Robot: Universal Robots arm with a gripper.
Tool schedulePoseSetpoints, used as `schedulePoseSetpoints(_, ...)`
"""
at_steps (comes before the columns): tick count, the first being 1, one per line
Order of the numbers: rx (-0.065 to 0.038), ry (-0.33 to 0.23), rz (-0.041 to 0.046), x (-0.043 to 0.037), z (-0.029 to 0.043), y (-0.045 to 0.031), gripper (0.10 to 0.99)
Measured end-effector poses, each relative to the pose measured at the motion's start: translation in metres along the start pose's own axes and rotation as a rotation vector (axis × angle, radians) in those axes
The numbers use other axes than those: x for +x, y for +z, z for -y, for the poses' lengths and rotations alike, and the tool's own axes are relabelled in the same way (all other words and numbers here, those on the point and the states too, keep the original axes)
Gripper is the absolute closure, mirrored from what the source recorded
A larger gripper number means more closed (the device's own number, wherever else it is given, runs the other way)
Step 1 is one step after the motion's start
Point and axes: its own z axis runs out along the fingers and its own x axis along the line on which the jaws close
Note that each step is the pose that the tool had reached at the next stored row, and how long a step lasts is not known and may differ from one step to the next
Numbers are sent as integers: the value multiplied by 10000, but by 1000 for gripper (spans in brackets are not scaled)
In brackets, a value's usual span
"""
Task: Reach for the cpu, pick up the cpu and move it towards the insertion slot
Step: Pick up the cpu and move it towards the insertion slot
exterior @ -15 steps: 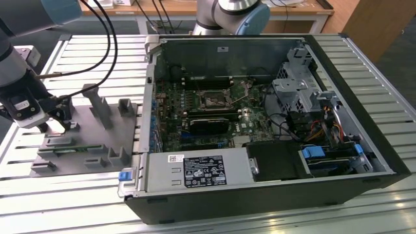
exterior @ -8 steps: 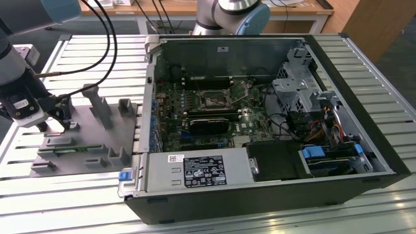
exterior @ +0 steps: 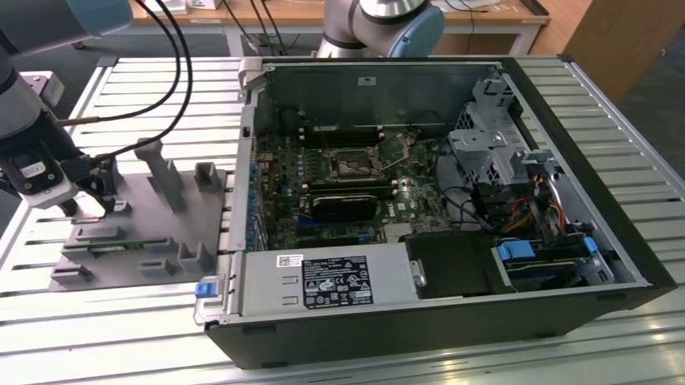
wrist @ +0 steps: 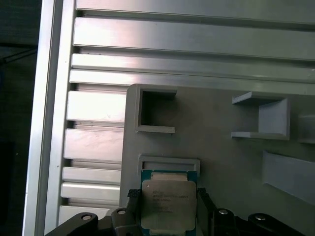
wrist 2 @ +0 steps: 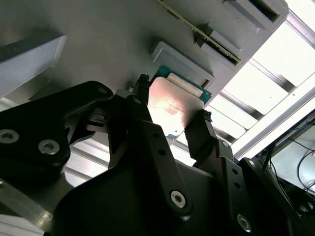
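At the exterior view's left edge, low over the flat grey plastic fixture plate (exterior: 139,226) with its upright blocks, sits the black two-fingered gripper (exterior: 92,210). It is well apart from the open black computer case (exterior: 428,329), which lies on its side on the slatted aluminium table (exterior: 610,96). First wrist view: the small flat square cpu (wrist: 169,204), silvery-grey metal top on a green board, lies between the fingers (wrist: 134,199), just beside a raised grey locating frame (wrist: 169,162) on the plate. That frame likely fixes where the chip waits. Second wrist view: one finger stands at each of two opposite cpu (wrist 2: 172,105) edges. The pincer looks clamped on the chip by its sides, probably so that the metal top and the underside go untouched. Whether the chip is off the plate, cannot tell. The insertion slot (exterior: 351,163), a square socket with dark centre and thin silvery frame, sits mid-motherboard inside the case, above a long black rectangular card (exterior: 345,205). It is far from the gripper, so none of the carry is done.
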Motion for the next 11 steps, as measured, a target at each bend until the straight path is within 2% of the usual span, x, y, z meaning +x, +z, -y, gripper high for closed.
schedulePoseSetpoints(11,11,0,-2,0,-4,-45,545)
